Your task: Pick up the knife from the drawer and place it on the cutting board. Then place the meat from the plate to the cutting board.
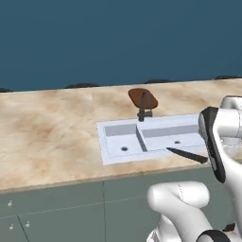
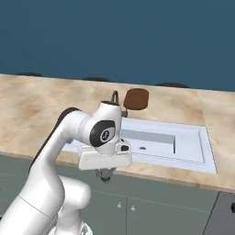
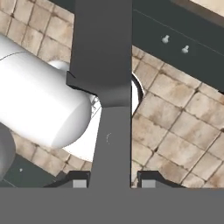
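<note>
Dark grey steel ran up the middle of the hand view — the knife (image 3: 107, 87), broad handle above and blade below, pinched between the two fingertips (image 3: 79, 180) of the gripper (image 3: 113, 180), whose jaws stood well apart on either side of it. Behind it lay a tiled floor (image 3: 175, 135) and dark cabinet fronts with two small knobs (image 3: 175, 43).

The left base view gave what the hand view could not: the knife (image 1: 186, 154) as a slim pointed blade jutting leftward from behind the arm (image 1: 217, 142), its tip over the near rim of the sink (image 1: 118, 137) — whether it touched anything could not be told. The handle end was hidden by the arm.

In the right base view the gripper (image 2: 105, 174) hung just below the table edge in front of the cabinets, under the white wrist (image 2: 104, 158); the knife could not be made out there.

Both base views showed the cutting board (image 1: 142, 98), reddish-brown and oval, on the marbled table (image 1: 47, 127) behind the sink, well apart from the knife. A dark faucet (image 1: 143, 109) stood in front of it, covering part of the board's near end. Beyond the table rose a blue wall (image 1: 118, 38).
</note>
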